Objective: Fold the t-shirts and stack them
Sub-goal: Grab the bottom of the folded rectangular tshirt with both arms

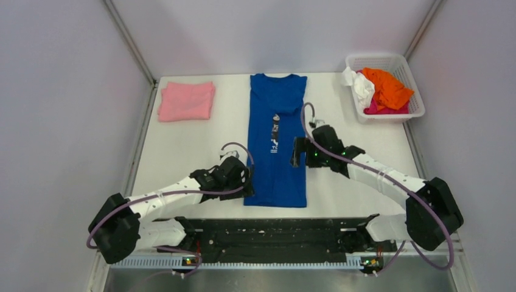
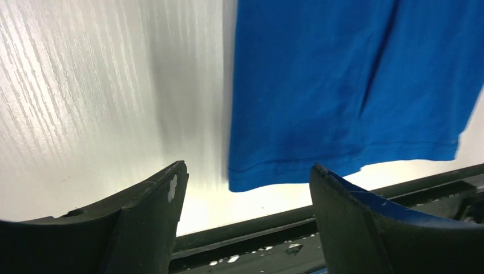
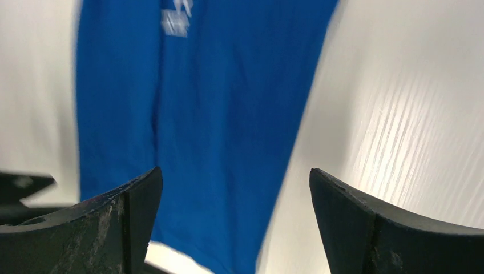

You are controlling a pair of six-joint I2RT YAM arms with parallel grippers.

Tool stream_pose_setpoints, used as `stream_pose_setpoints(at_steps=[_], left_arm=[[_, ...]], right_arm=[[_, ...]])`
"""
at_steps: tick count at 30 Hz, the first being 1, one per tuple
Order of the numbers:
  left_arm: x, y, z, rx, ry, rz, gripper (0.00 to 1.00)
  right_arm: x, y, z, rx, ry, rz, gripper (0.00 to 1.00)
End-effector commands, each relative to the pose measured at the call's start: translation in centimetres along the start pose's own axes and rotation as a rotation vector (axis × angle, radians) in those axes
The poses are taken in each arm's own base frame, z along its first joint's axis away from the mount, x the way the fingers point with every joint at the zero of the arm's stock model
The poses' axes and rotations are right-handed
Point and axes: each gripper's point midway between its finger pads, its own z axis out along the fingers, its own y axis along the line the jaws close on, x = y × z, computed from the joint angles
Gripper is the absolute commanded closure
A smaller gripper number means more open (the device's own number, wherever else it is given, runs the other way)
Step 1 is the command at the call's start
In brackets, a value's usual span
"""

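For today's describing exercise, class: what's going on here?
Two robot arms are working on a blue t-shirt, lying on the table folded into a narrow strip. The left gripper hovers open at its near left corner, the right gripper open by its right edge; neither holds cloth. A pink t-shirt lies folded far left; other tees sit in the basket.

My overhead camera sits above and behind the arm bases, looking down and away across the whole table [image 1: 182,152]. The left wrist camera hangs close over the near left corner of the blue t-shirt [image 1: 277,158], peering between the left pincer [image 2: 248,171]. The right wrist camera looks closely along its right edge, past the right pincer [image 3: 234,171]. All three views share that shirt.
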Motion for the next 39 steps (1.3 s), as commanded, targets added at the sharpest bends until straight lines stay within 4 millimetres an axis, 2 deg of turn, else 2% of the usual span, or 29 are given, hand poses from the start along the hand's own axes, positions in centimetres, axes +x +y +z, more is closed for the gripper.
stream_pose_setpoints(at_steps=[1,3,7,11,13,17,21,24,25,26,29,32,36,39], left_arm=[[0.8,0.2,0.7,0.014,0.03,0.01,0.22],[1.2,0.2,1.2,0.027,0.038,-0.003,0.27],[2.4,0.4,2.3,0.028,0.089,-0.016,0.43],[3.8,-0.2,2.9,0.045,0.174,-0.02,0.58],[4.4,0.2,3.2,0.026,0.203,-0.022,0.68],[5.0,1.1,3.5,-0.014,0.219,-0.031,0.99],[4.8,1.1,3.4,-0.012,0.211,-0.029,1.0],[4.8,1.1,3.1,-0.007,0.212,-0.033,1.0],[5.0,1.0,2.9,0.0,0.215,-0.034,1.0],[5.1,1.0,2.7,0.009,0.219,-0.035,1.0],[5.5,0.7,1.6,0.051,0.224,-0.043,1.0],[5.0,-0.6,0.0,0.151,0.196,-0.026,1.0],[2.1,-3.7,-2.1,0.261,0.108,0.016,1.0],[-1.2,-5.9,-2.5,0.292,0.009,0.019,1.0]], right_arm=[[5.3,0.4,-2.4,-0.021,0.08,0.048,0.04],[7.5,-0.7,-3.5,0.0,0.123,0.057,0.07],[11.5,-0.6,-4.8,-0.059,0.218,0.092,0.17],[13.7,0.0,-4.8,-0.108,0.257,0.126,0.3],[14.5,0.4,-4.7,-0.127,0.271,0.14,0.36],[16.3,0.0,-3.9,-0.121,0.304,0.163,0.43],[17.6,-0.4,-3.5,-0.104,0.347,0.173,0.61],[18.3,-0.1,-3.9,-0.121,0.38,0.181,0.83],[18.5,-0.2,-4.1,-0.121,0.383,0.181,0.95],[18.5,-0.2,-4.2,-0.126,0.382,0.183,1.0],[18.8,0.8,-5.3,-0.19,0.395,0.19,1.0],[18.1,2.1,-6.6,-0.271,0.369,0.211,1.0],[15.2,3.6,-7.4,-0.331,0.26,0.236,1.0],[12.2,4.2,-7.2,-0.329,0.171,0.241,1.0]])
